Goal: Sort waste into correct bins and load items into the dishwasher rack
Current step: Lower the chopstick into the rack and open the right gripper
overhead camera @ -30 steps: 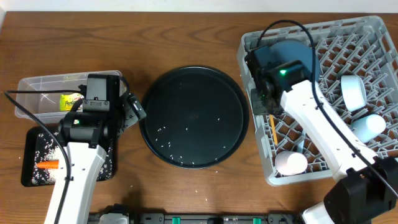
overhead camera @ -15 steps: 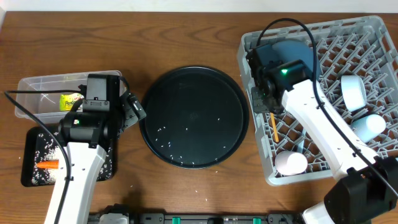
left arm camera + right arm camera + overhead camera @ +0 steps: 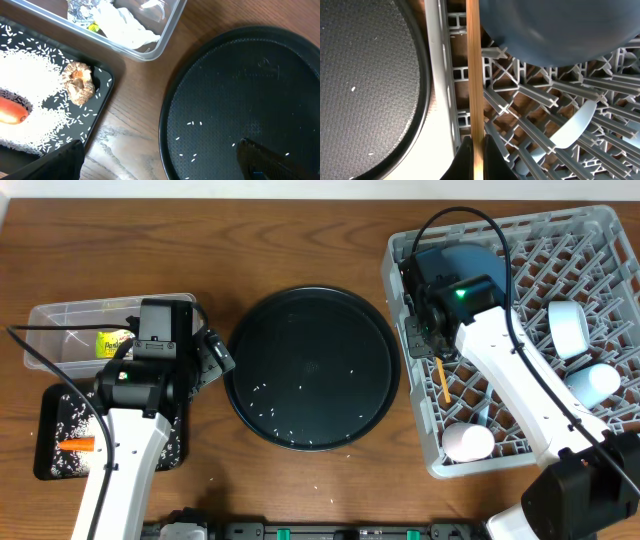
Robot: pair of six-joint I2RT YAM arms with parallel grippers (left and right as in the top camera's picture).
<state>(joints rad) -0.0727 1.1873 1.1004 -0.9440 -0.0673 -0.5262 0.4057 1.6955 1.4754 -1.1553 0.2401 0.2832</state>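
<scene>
Brown wood is seen on the table point(image 3: 300, 240), and the big light-grey plastic rack with the open grid point(image 3: 600, 225) is set at its right edge. The thin wooden chopstick point(image 3: 474, 75) is held tight between the closed fingers of the right gripper point(image 3: 475, 150). It is held just inside the rack's left wall, beside the large round dark-blue plate point(image 3: 555, 30). The fingers of the left gripper point(image 3: 159, 145) are spread wide and nothing is held in them. They are placed over the left rim of the round black tray point(image 3: 310, 320), where some loose white rice grains point(image 3: 270, 415) are scattered. Trouble could come if the chopstick is let go here. It is so thin that it could be dropped through a hole in the grid. It could also be tipped over the wall onto the table, or the plate could be bumped by it.
</scene>
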